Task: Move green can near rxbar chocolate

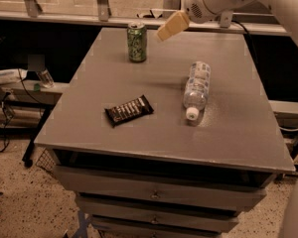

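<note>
**A:** Camera view, the only 1. Where is the end effector?

**B:** End effector (172,26) up over the far part of the bench (238,128), just right of the green can (137,42) and apart from it. Carried on a white arm (213,1) reaching in from the upper right. Released or clenched: cannot tell.

**A:** And the green can?

**B:** Upright near the far edge of the bench, left of centre, silver top up. Standing alone, touching none of the other things.

**A:** Rxbar chocolate?

**B:** Rxbar chocolate (129,110) flat on the bench toward the near left, dark wrapper with white lettering facing up. Laid at a slight angle, right end farther back. Well apart from the green can and nearer the front edge.

**A:** Anything else on the bench?

**B:** 1 clear water bottle (196,89) on its side, right of centre, white cap toward the front. Near the rxbar chocolate, to its right, not touching. Drawers (188,197) under the bench top, 2 small handles showing. Speckled floor (20,202) at lower left.
</note>
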Motion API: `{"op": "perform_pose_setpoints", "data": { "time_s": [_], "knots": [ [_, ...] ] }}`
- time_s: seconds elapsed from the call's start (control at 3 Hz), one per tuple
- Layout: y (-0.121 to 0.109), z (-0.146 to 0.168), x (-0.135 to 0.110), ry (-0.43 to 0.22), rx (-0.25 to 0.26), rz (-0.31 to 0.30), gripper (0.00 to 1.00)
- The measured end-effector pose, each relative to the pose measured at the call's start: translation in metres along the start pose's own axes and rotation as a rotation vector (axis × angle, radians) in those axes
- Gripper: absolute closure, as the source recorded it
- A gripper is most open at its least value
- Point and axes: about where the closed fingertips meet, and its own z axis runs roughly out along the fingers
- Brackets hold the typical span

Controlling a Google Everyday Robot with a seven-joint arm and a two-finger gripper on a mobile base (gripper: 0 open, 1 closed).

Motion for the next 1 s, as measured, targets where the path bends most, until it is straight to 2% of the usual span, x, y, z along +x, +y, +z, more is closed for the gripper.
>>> {"op": "perform_pose_setpoints", "data": {
  "time_s": [0.33, 1.0],
  "knots": [
    [0.002, 0.036, -0.012, -0.016, 0.003, 0.035, 0.00],
    [0.026, 0.083, -0.034, -0.028, -0.061, 0.023, 0.00]
  ]
}}
